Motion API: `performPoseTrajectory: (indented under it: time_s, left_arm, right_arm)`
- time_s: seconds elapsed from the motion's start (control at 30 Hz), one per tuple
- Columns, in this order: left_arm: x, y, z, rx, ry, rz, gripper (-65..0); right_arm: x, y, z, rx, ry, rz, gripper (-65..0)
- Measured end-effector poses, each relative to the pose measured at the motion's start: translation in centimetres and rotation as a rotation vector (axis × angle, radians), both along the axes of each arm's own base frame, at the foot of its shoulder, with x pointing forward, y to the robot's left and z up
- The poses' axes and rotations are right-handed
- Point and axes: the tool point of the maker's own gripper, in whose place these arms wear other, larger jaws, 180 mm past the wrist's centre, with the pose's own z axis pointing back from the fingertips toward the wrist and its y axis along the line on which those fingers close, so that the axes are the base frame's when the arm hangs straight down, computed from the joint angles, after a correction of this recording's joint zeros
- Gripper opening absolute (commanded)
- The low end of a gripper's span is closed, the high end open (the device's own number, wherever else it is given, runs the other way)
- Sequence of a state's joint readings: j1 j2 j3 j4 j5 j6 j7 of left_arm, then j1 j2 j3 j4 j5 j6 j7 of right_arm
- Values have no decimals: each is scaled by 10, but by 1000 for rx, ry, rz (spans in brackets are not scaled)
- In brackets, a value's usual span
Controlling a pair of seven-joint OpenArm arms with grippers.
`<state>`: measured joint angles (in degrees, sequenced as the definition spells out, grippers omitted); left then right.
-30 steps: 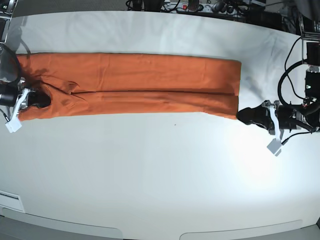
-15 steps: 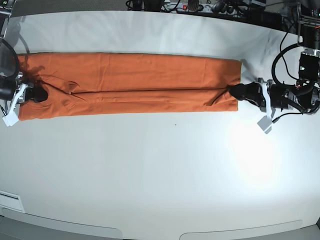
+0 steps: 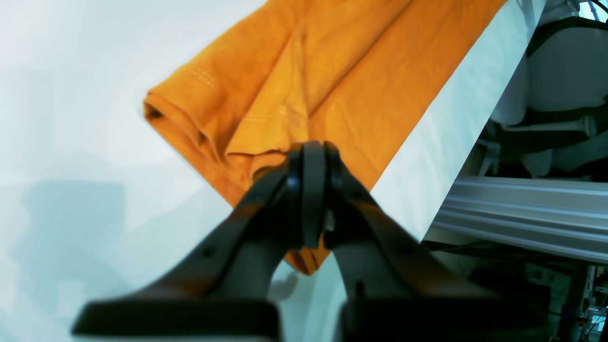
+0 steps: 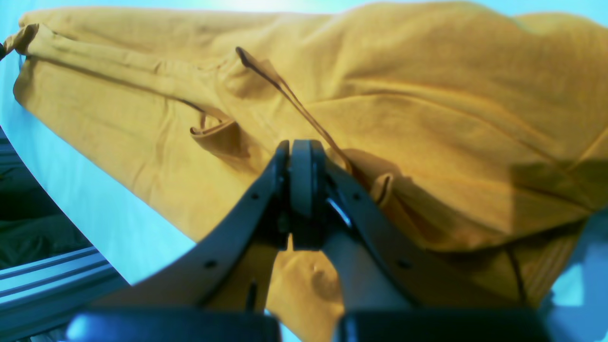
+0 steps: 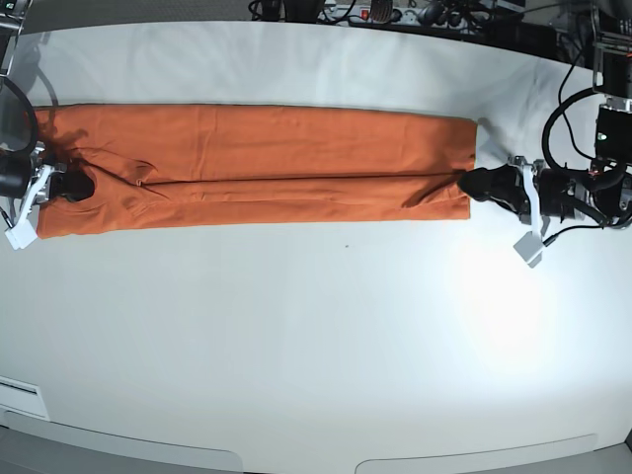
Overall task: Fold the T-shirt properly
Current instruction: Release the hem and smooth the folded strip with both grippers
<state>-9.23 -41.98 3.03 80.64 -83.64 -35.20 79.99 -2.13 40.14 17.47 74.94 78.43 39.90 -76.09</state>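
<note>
The orange T-shirt [image 5: 276, 163] lies on the white table [image 5: 316, 336] as a long narrow strip, both sides folded in to a seam along its middle. My left gripper [image 5: 466, 184] is at the middle of the strip's right end. In the left wrist view it [image 3: 308, 149] is shut, pinching the hem of the T-shirt [image 3: 356, 71], which tents up to the tips. My right gripper [image 5: 84, 186] is at the strip's left end. The right wrist view shows it [image 4: 300, 147] shut on a fold of the T-shirt [image 4: 427, 118].
Cables and black equipment [image 5: 602, 148] crowd the table's far and right edges. The table edge and an aluminium rail [image 3: 522, 213] run close beside the left gripper. A white tag [image 5: 528, 249] hangs from the left arm, another [image 5: 20, 235] from the right arm.
The left gripper moved from the strip's lower right corner up to the middle of its right end, wrinkling the cloth there. The right gripper shifted slightly upward at the left end.
</note>
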Motion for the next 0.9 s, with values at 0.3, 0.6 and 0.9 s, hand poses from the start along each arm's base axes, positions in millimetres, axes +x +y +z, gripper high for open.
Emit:
performPoseTrajectory:
  time_s: [0.3,0.6,0.9]
  left_arm:
    - [0,6,1,17,-1,2,-650]
    - [-23,6,-17,18,65,-5,-650]
    - [-28,22,-17,65,82,0,-615]
  right_arm:
    - [0,0,0,0,0,0,-650]
    - [0,0,0,1,1,0,-650]
    - [0,0,0,0,0,0,-650]
